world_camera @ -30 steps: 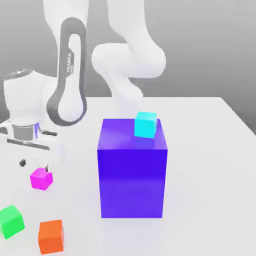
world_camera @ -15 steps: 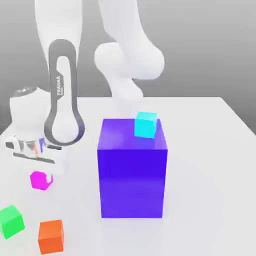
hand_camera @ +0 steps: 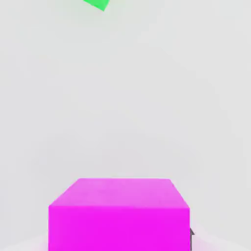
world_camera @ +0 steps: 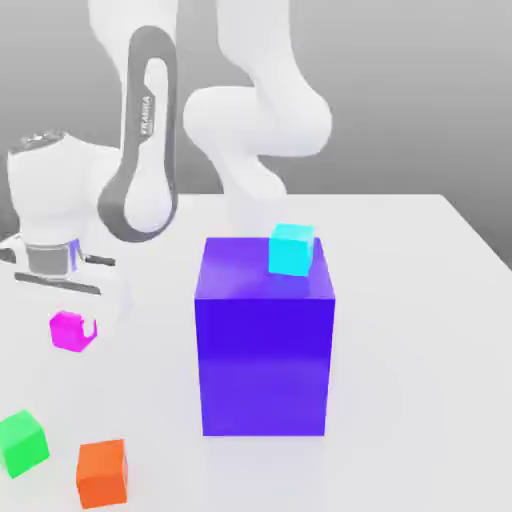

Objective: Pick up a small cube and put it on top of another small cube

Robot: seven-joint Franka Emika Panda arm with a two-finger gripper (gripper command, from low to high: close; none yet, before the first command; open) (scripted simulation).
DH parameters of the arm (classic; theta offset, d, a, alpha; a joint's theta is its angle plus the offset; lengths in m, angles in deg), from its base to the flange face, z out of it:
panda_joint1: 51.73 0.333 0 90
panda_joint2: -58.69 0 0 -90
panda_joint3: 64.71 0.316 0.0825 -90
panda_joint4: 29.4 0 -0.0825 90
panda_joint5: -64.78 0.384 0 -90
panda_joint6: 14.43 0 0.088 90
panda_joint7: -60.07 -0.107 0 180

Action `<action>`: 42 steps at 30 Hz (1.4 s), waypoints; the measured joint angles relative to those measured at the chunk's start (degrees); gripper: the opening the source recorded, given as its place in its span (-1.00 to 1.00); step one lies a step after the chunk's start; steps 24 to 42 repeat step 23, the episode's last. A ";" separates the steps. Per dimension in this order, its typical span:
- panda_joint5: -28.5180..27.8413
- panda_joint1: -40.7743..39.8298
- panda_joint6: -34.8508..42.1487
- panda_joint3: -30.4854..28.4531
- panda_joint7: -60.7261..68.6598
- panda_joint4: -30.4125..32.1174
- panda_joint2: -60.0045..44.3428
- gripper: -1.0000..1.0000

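Four small cubes are showing in the exterior view. At its lower left edge, the green cube (world_camera: 22,443) is sitting on the table (world_camera: 400,400). Left of centre, my gripper (world_camera: 77,323) is closing firmly on the magenta cube (world_camera: 73,331); my jaws are gripping its sides. At lower left, the orange cube (world_camera: 102,473) is resting nearer the camera. Around the centre, the big blue-violet block (world_camera: 265,365) is standing, with the cyan cube (world_camera: 291,250) lying on top. Lifting is, I judge, the step in hand: I should be rising straight up, squeezing evenly, keeping my cube level and clearing its neighbours before moving sideways.
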 joint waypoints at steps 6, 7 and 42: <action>-0.02 1.72 7.61 2.57 6.17 -10.56 -3.28 -1.00; 0.34 1.94 8.97 3.16 7.64 -12.60 -4.05 -1.00; 9.19 -0.09 11.28 12.83 22.49 -27.70 -17.69 1.00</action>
